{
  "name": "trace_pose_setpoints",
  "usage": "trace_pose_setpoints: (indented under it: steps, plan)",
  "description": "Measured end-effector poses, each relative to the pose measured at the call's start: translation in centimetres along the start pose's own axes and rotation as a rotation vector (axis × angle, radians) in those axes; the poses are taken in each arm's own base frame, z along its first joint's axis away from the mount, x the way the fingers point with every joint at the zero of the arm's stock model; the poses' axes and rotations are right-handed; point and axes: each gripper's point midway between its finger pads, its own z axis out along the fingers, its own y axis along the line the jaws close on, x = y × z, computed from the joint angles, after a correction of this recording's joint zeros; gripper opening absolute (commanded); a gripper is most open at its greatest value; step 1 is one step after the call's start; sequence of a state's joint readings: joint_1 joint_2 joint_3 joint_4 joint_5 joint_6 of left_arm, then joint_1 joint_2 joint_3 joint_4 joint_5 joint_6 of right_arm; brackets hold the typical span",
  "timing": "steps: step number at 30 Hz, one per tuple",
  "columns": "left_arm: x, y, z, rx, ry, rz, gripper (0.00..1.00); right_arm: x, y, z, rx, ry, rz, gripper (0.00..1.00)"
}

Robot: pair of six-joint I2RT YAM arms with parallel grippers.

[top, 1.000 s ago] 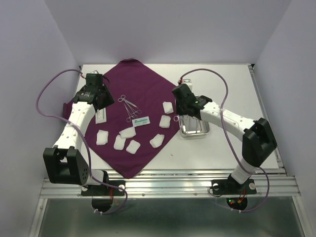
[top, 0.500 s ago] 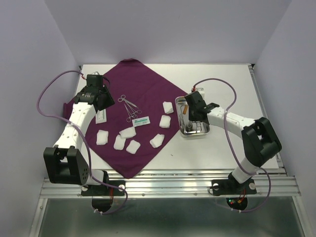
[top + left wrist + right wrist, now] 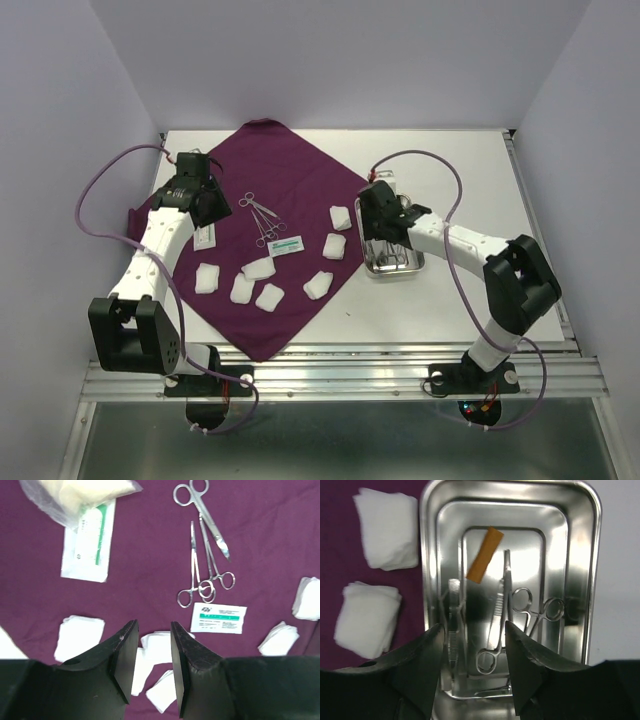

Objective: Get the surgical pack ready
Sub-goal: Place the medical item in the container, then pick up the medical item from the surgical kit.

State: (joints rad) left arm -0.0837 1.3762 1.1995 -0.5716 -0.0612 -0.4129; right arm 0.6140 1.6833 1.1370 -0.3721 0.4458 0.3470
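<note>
The right gripper point(image 3: 473, 626) now holds its jaws wide apart over the steel tray point(image 3: 582, 555) (they were nearly shut a second ago). An orange strip point(image 3: 485, 554) lies loose in the tray, unseen a second ago. The wrist sits slightly nearer.

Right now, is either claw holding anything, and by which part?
Nothing is held. The right claw hangs open over the steel tray; the left claw hovers open and empty over the purple cloth.
</note>
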Motion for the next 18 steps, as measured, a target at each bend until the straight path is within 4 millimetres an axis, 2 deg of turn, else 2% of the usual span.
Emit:
trace_pose_setpoints:
  steps: [1,4,7,8,11,12,14,18]
  plan:
    - [0.0,0.2,0.0,-0.011,0.001,0.003,0.43,-0.7,0.5,-0.3,-0.006,-0.017,-0.013,0.58]
    - [-0.1,0.7,-0.4,-0.04,-0.002,0.012,0.43,-3.4,4.0,-2.4,-0.071,-0.099,-0.068,0.59]
    - [-0.6,0.8,-0.8,-0.048,-0.013,0.012,0.43,-5.1,7.6,-3.7,-0.132,-0.158,-0.148,0.62]
    - [-0.6,0.8,-0.9,-0.049,-0.016,0.012,0.43,-5.5,9.7,-4.0,-0.165,-0.18,-0.193,0.63]
    - [-0.6,0.9,-1.1,-0.052,-0.015,0.012,0.43,-5.3,13.5,-4.2,-0.213,-0.199,-0.31,0.69]
    - [-0.5,1.0,-1.1,-0.054,-0.014,0.013,0.43,-4.7,15.3,-4.0,-0.233,-0.204,-0.368,0.71]
    - [-0.5,1.1,-1.1,-0.058,-0.01,0.013,0.43,-3.5,17.6,-3.4,-0.253,-0.198,-0.469,0.75]
    - [-0.5,1.1,-1.2,-0.057,-0.012,0.013,0.43,-0.6,20.7,-2.3,-0.293,-0.171,-0.629,0.84]
